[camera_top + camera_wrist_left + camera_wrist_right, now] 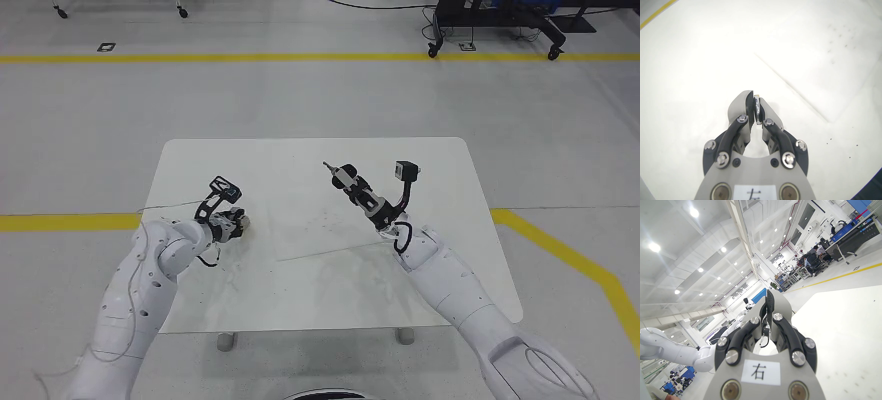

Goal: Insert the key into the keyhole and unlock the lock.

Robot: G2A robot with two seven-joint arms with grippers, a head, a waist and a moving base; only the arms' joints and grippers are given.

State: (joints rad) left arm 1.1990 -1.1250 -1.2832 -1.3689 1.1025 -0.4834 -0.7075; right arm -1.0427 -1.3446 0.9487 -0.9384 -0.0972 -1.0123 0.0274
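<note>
Broad table [330, 290] stretch between left gripper [240, 222] and right gripper [338, 176]; both well apart

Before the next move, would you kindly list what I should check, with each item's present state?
1. Left gripper shut on the lock: ok.
2. Right gripper shut on the key, its tip sticking out in the top view: ok.
3. Key lined up with the lock: not ok, they are held well apart over the table.
4. Keyhole turned toward the key: cannot tell.
5. Key held straight in the gripper: cannot tell.
</note>
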